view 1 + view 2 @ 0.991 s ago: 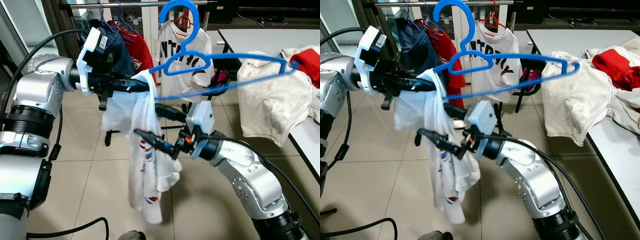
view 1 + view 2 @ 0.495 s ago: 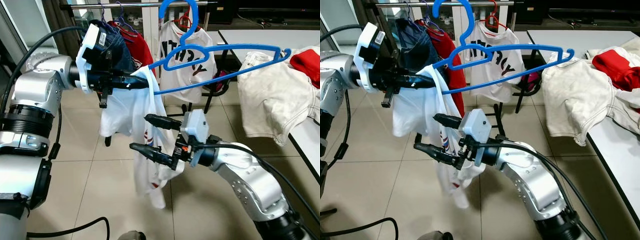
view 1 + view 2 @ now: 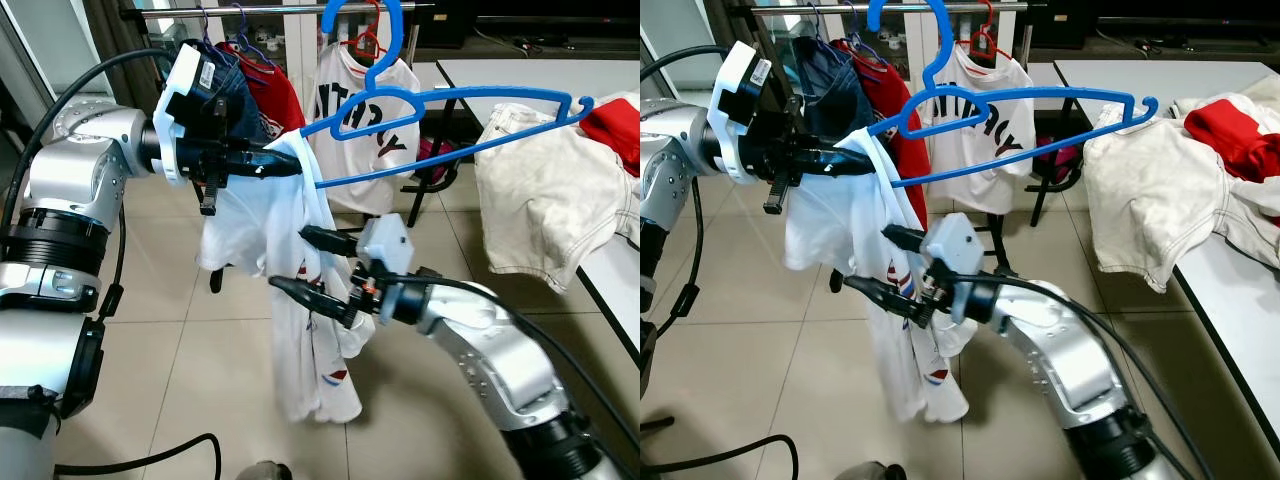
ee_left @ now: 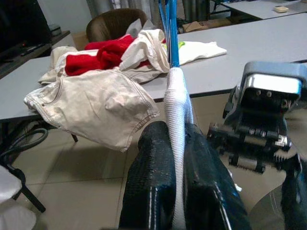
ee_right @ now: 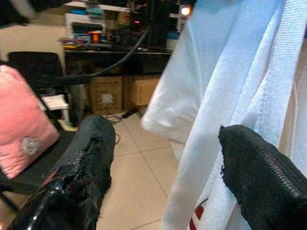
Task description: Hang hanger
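A blue hanger (image 3: 480, 92) is held up at a slope in front of me, its hook (image 3: 385, 30) near the rail. A white T-shirt (image 3: 300, 300) hangs from the hanger's left end, bunched at the collar. My left gripper (image 3: 285, 165) is shut on that end, clamping the hanger through the fabric (image 4: 177, 120). My right gripper (image 3: 290, 258) is open lower down, its two fingers in front of the hanging shirt. In the right wrist view the white cloth (image 5: 230, 72) lies behind the right finger.
A clothes rail (image 3: 250, 8) at the back carries a denim piece, a red top and a printed white T-shirt (image 3: 365, 110). A table (image 3: 610, 270) on the right holds a cream garment (image 3: 540, 200) and a red one (image 3: 620, 125). A cable (image 3: 150, 460) lies on the tiled floor.
The hanger's right end rose, so it slopes more. My right gripper moved down along the shirt, and the shirt swung and now hangs shorter.
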### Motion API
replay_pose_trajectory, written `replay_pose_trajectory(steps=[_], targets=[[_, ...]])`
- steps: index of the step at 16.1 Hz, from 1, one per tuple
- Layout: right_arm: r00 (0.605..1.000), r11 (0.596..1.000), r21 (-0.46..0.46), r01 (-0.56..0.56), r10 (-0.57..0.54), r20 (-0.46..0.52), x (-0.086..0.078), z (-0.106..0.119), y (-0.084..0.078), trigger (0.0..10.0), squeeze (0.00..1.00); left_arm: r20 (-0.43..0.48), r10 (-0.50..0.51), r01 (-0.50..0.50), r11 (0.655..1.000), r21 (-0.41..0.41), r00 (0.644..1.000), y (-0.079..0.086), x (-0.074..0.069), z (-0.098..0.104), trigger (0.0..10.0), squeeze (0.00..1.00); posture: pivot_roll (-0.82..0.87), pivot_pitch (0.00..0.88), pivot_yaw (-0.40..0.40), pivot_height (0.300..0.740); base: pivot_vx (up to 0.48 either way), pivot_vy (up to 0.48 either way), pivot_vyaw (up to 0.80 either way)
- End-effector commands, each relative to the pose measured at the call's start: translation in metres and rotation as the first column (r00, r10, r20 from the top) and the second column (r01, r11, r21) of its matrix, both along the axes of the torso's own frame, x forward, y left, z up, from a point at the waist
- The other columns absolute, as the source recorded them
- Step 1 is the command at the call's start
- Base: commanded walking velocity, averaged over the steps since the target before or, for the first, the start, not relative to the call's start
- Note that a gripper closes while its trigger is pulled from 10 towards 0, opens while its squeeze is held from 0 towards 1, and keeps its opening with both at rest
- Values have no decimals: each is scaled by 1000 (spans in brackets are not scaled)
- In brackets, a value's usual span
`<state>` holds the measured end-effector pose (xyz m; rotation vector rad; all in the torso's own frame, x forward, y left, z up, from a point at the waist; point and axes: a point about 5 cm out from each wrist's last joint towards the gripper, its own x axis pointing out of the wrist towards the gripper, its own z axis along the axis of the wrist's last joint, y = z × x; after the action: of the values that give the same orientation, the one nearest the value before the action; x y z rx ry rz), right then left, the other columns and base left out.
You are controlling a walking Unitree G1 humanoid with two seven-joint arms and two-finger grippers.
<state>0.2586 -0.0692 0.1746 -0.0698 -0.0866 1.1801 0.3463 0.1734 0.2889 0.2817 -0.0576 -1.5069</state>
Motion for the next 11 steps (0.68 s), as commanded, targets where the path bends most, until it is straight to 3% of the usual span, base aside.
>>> replay_pose_trajectory(steps=[1,3,6,11], targets=[[1000,999,30,-19,18,18,-2,9,-6,10000,0,37,1,-1,1000,-9,999,0,-2,9,0,0,-100,0,92,740,0,0,0],[999,998,41,-45,45,1,-2,12,-20,10000,0,34,-2,2,1000,-7,999,0,-2,9,0,0,-103,0,95,740,0,0,0],[999,998,52,46,-47,11,11,16,-27,10000,0,30,-15,15,1000,-11,999,-3,-3,10,0,0,-103,0,95,740,0,0,0],[1000,997,78,14,-15,2,12,16,-11,10000,0,26,-22,22,1000,-15,999,-6,-4,8,0,0,-99,0,93,740,0,0,0]])
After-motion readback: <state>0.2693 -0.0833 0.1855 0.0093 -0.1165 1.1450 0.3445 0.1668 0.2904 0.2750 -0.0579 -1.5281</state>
